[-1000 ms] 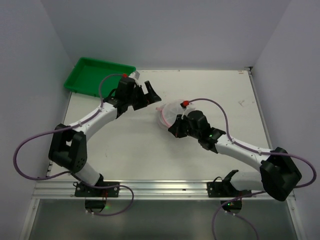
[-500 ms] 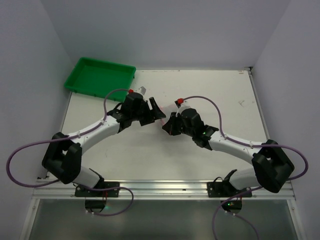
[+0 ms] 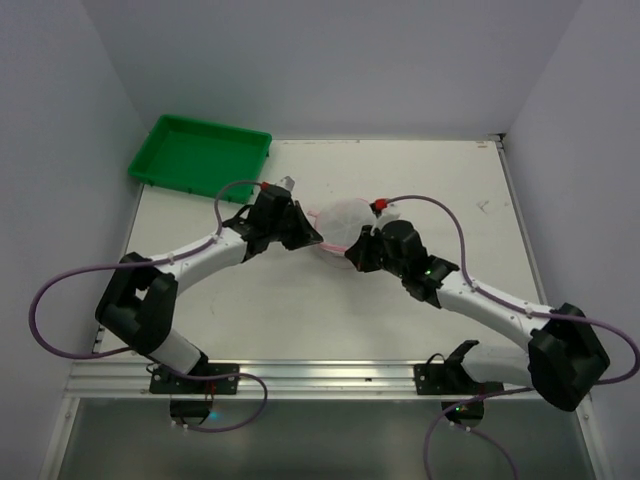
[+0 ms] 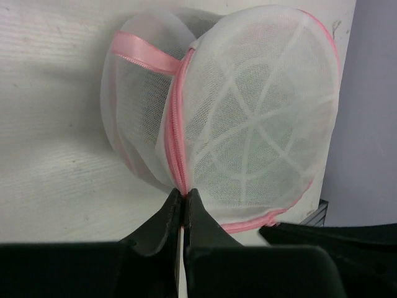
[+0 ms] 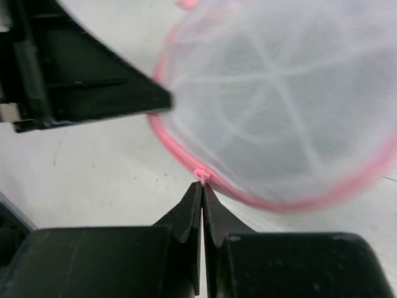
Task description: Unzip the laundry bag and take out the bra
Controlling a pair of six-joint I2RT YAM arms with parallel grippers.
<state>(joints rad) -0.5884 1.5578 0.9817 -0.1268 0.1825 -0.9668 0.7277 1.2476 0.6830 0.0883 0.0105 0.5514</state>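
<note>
White worktop (image 3: 450,190) carried a green tray (image 3: 200,150) at its far left corner. Between the two arms was the mesh laundry bag (image 4: 248,124). The left pincer (image 4: 184,197) was clamped on its pink rim, and the right pincer (image 5: 201,189) pinched its tiny zip tab (image 5: 201,176).

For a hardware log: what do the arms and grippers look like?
The left arm and right arm have white tubular links and black joints, with a purple cable looping along each and a red cap at each wrist. The left gripper and right gripper are black, with two tapering fingers.
</note>
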